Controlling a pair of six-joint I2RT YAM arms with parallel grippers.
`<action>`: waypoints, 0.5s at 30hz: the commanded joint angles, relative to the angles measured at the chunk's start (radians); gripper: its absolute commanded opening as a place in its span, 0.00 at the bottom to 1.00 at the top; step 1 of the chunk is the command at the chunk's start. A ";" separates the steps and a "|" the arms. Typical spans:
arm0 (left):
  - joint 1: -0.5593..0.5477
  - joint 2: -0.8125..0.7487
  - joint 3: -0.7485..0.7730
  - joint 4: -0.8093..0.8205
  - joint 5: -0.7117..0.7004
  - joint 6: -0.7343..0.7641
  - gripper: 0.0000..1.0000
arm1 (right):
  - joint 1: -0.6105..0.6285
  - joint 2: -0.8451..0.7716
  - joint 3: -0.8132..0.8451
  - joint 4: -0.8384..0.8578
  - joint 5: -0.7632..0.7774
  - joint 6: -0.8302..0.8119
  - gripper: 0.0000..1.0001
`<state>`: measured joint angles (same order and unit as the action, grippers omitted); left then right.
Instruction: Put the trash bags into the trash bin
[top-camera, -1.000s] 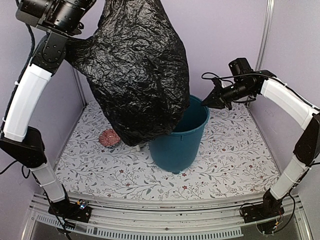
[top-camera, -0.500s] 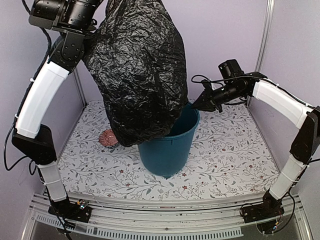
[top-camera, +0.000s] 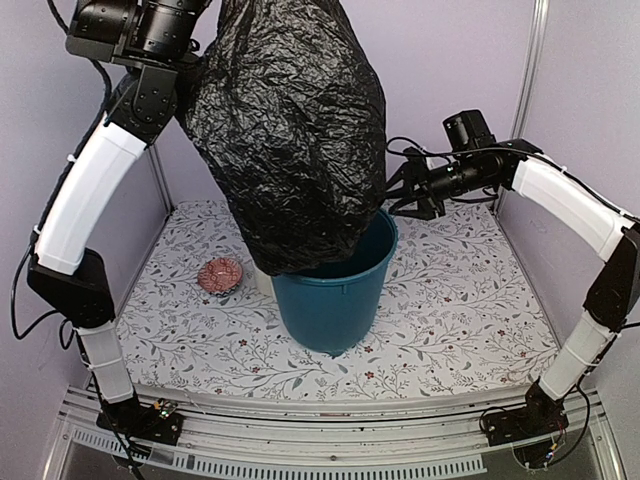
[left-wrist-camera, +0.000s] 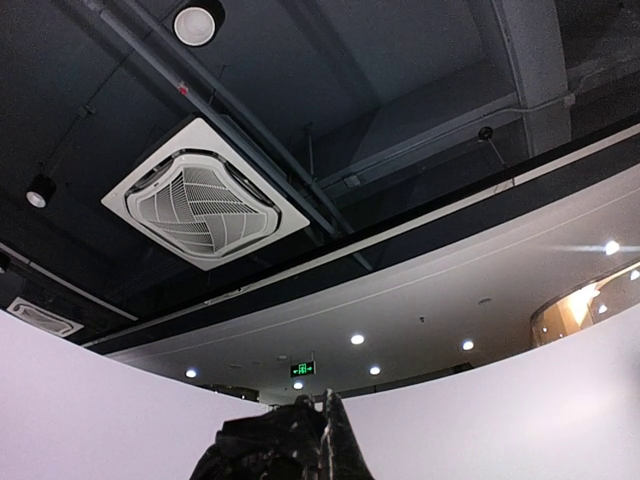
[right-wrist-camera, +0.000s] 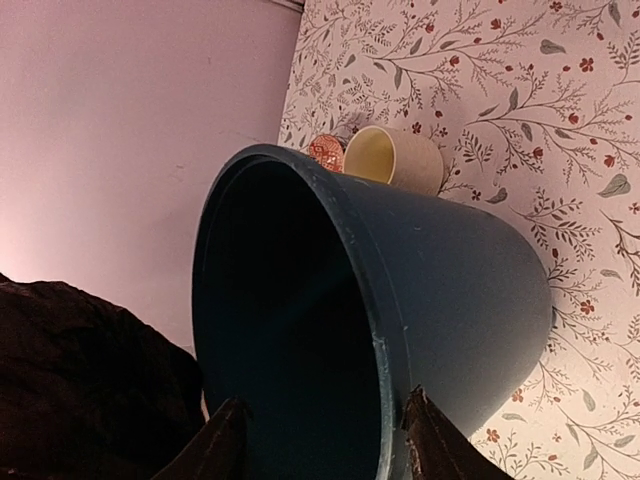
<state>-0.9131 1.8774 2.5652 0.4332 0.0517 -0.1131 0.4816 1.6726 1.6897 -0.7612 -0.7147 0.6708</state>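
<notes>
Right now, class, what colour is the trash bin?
Teal-blue; the trash bin shows best in the top external view.

Qty: 1 black trash bag (top-camera: 290, 140), 1 teal trash bin (top-camera: 330, 305), 1 cream mug (right-wrist-camera: 395, 158), 1 small red patterned dish (top-camera: 221, 274). 2 robot arms: left arm (top-camera: 90, 190) & right arm (top-camera: 565, 195). 1 floral surface (top-camera: 460, 310).

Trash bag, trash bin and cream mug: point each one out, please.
trash bag (top-camera: 290, 130): top external view, middle of its crinkled black front.
trash bin (top-camera: 330, 312): top external view, bare teal outer wall.
cream mug (right-wrist-camera: 418, 165): right wrist view, its outer side wall.
</notes>
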 joint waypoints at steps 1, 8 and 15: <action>0.014 0.009 -0.033 0.004 0.027 -0.024 0.00 | -0.050 -0.103 0.001 0.013 0.017 -0.021 0.56; 0.033 0.037 -0.072 -0.039 0.049 -0.003 0.00 | -0.143 -0.230 -0.064 0.013 0.028 -0.081 0.58; 0.080 0.136 -0.049 -0.002 0.014 -0.026 0.00 | -0.143 -0.359 -0.173 0.133 -0.052 -0.139 0.53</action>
<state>-0.8722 1.9385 2.5034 0.4091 0.0849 -0.1238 0.3347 1.3827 1.5753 -0.7090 -0.7219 0.5835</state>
